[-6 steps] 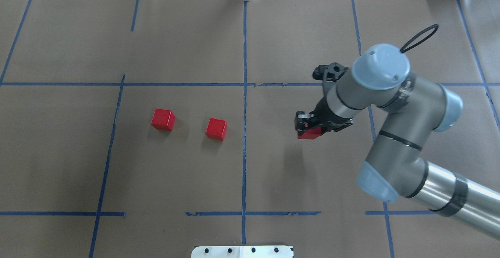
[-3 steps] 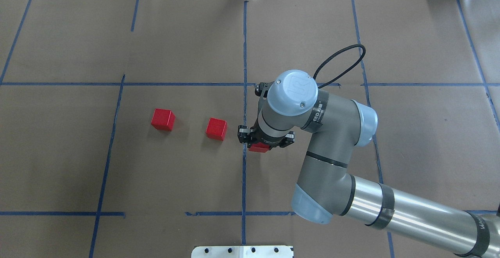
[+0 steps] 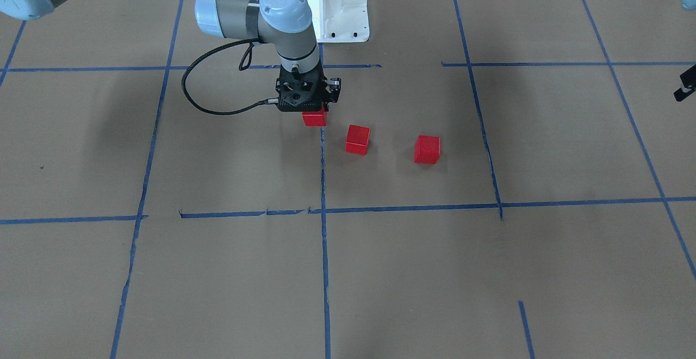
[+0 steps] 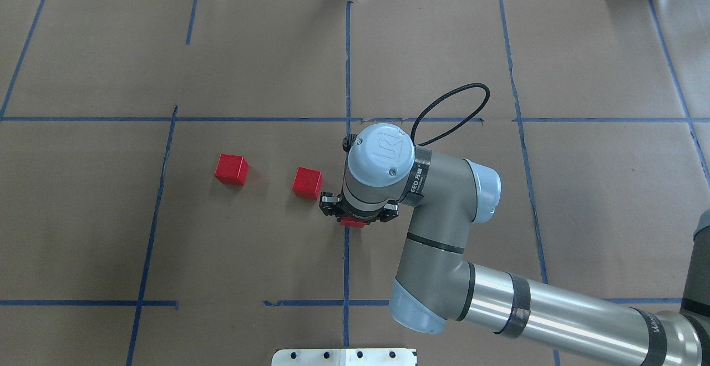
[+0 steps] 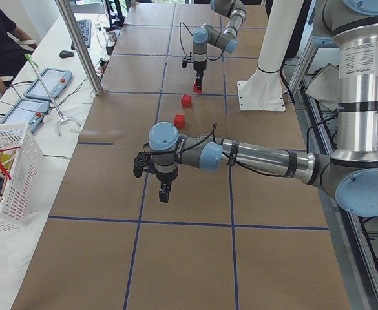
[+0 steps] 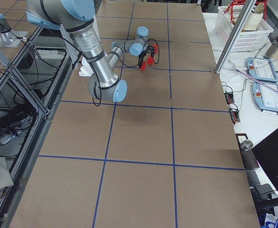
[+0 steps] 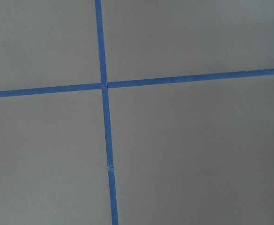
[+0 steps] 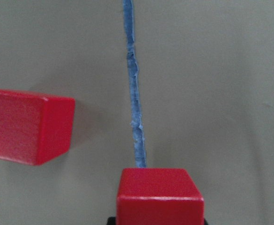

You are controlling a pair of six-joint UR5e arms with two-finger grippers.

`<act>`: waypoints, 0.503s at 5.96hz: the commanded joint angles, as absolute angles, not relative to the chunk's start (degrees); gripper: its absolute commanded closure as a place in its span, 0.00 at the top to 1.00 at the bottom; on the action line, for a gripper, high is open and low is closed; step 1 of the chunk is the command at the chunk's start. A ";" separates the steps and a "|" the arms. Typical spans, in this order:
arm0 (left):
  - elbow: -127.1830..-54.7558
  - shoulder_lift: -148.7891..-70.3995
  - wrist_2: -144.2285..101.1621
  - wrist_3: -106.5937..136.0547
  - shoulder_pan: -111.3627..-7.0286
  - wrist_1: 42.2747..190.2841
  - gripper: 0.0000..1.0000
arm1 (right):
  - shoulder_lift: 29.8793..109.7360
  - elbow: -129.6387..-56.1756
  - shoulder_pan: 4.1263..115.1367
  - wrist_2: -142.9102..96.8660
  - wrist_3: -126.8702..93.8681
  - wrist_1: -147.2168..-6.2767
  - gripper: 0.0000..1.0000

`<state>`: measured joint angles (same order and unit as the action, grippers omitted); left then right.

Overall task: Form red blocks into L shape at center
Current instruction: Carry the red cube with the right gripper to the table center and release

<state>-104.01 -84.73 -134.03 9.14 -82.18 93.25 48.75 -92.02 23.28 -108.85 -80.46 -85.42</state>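
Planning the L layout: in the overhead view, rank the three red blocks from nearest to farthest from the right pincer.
1. Held block, gripped in the right pincer, on the centre line.
2. Middle block, just left of the pincer.
3. Far-left block, farthest to the left.

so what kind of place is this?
Probably a robotics lab workcell: paper-covered table with a blue tape grid, teach pendants on the side bench, right gripper holding a red block.
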 commanded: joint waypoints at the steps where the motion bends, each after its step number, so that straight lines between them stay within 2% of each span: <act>1: -104.06 -84.73 -134.03 9.14 -82.18 93.25 1.00 | 48.51 -91.50 21.98 -107.24 -80.42 -85.43 0.01; 3: -104.06 -84.73 -134.12 9.14 -82.18 93.25 1.00 | 48.43 -91.32 21.45 -107.05 -80.42 -85.43 0.02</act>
